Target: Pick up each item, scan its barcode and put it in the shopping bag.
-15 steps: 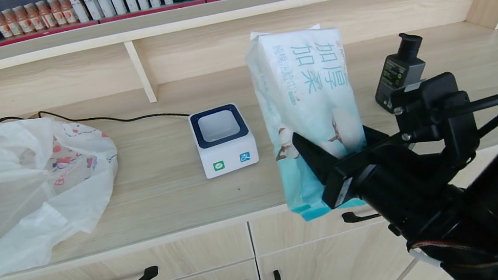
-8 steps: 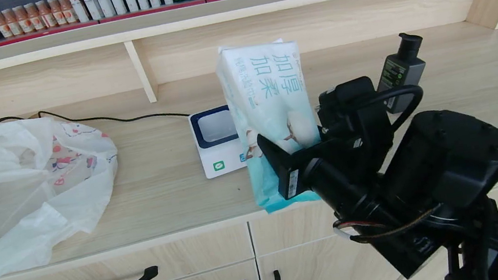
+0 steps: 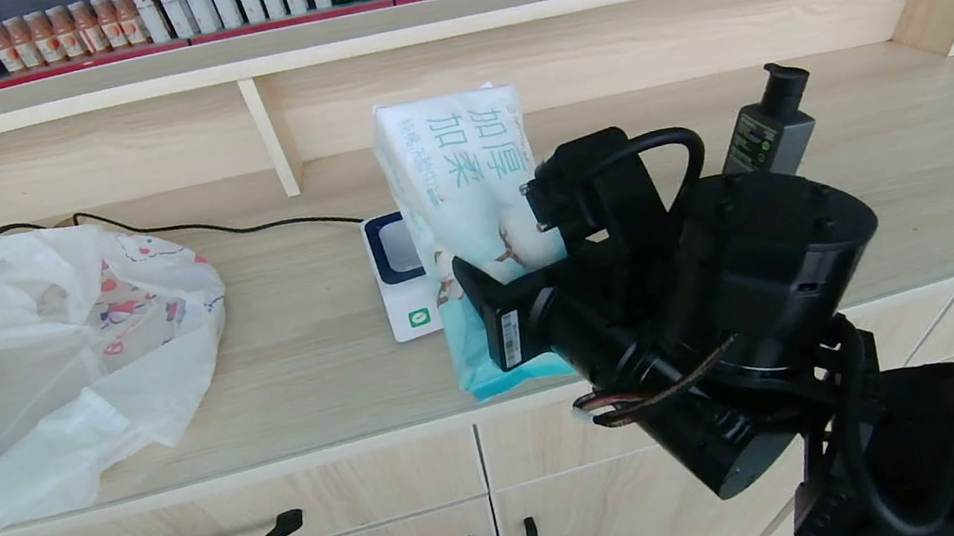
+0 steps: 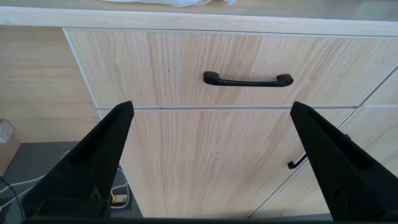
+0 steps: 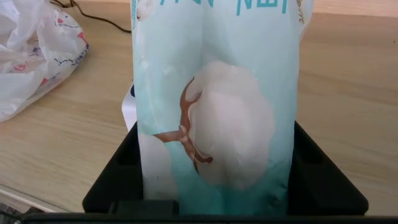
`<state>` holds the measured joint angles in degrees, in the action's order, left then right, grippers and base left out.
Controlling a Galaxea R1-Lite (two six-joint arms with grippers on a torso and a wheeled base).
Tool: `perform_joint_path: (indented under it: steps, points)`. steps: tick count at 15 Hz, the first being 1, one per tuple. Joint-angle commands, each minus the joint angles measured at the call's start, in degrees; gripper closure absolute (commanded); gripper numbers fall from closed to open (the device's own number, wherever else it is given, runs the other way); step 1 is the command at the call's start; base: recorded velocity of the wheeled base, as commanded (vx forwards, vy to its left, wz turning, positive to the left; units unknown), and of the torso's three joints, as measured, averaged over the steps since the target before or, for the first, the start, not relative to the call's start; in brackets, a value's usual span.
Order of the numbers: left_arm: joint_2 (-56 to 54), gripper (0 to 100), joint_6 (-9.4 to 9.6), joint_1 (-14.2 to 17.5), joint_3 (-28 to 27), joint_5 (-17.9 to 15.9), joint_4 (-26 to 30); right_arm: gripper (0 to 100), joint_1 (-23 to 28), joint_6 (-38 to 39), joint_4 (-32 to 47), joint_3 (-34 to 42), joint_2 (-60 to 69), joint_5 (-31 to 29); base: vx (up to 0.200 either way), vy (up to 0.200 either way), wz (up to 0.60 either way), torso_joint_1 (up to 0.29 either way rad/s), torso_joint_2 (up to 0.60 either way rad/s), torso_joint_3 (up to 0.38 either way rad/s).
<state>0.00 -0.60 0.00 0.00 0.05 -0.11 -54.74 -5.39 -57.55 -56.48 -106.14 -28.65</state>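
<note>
Counter (image 3: 312,368) with one scanner (image 3: 397,299), one shopping bag (image 3: 29,373); right pincer (image 5: 217,180) around one tissue pack (image 3: 462,166); left pincer (image 4: 211,162) spread.

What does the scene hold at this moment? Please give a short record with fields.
held item: tissue pack, upright in the right pincer
reader: scanner on the counter, partly behind the pack
bag: shopping bag, lying on the counter's left part
waiting item: dark bottle, standing at the right
idle arm: left pincer open, low before a drawer handle
</note>
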Motion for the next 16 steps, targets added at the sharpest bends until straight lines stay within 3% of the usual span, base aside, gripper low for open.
perform_joint_path:
  steps: [1,16]
  points:
    - [0.0,0,-0.02,0.0,0.0,0.04,-0.15,100,-1.16,0.64,1.13,-1.97,-0.91,0.0,0.0,0.0,0.0,0.0,0.0,0.0]
    - [0.0,0,-0.02,0.09,0.0,0.04,-0.15,100,-5.38,8.38,3.76,-0.83,-3.46,-3.26,0.0,0.0,0.0,0.0,0.0,0.0]
